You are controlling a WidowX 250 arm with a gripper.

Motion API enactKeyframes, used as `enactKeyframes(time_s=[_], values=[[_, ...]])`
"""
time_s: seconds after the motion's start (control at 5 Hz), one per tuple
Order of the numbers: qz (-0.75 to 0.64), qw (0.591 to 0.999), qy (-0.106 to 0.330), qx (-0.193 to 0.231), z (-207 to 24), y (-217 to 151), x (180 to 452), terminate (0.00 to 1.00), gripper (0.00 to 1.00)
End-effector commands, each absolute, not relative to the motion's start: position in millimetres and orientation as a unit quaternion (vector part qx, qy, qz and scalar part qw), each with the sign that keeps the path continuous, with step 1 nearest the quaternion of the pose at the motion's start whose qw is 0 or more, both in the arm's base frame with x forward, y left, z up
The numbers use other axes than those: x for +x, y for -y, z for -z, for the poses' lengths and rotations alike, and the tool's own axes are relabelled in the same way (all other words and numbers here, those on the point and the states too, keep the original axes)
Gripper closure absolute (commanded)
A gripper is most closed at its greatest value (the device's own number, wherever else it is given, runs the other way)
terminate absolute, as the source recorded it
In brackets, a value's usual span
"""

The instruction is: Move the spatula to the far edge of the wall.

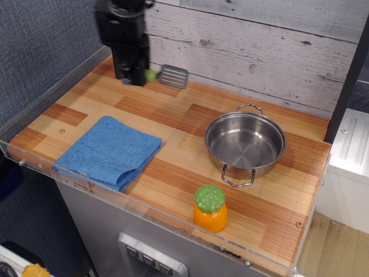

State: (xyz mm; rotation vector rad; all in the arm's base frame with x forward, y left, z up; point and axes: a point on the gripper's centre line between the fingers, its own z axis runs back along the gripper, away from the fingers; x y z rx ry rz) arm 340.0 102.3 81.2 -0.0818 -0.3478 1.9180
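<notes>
The jaws are closed on the chunky lime-green handle of the small toy spatula, whose grey square slotted blade is held out to the right of the black gripper. The spatula is held at the back left of the wooden counter, with its blade seen against the foot of the whitewashed weathered plank wall; whether the blade touches the wall or the counter cannot be told. The gripper is carried by a black arm that comes down from the top edge of the view, in front of the dark vertical post. The striped wooden counter top is bordered by a clear plastic rim. A folded blue cloth is laid near the front left edge, well apart from the spatula. A round stainless steel pot with two wire handles is placed to the right of centre, and an orange toy with a green knobbly top is stood near the front edge, just in front of the pot.
</notes>
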Motion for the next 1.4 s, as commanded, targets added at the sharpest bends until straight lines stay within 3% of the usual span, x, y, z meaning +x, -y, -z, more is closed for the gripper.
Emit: enactKeyframes(time_s=[0.0, 0.4, 1.0, 1.2], values=[[-0.803, 0.573, 0.16, -0.029, -73, -74, 365, 0.0, 1.0], [-0.798, 0.581, 0.155, -0.026, -53, -53, 389, 0.0, 1.0], [-0.789, 0.598, 0.138, 0.001, -25, -39, 400, 0.0, 1.0], [-0.803, 0.581, 0.129, 0.015, -27, -41, 394, 0.0, 0.0]])
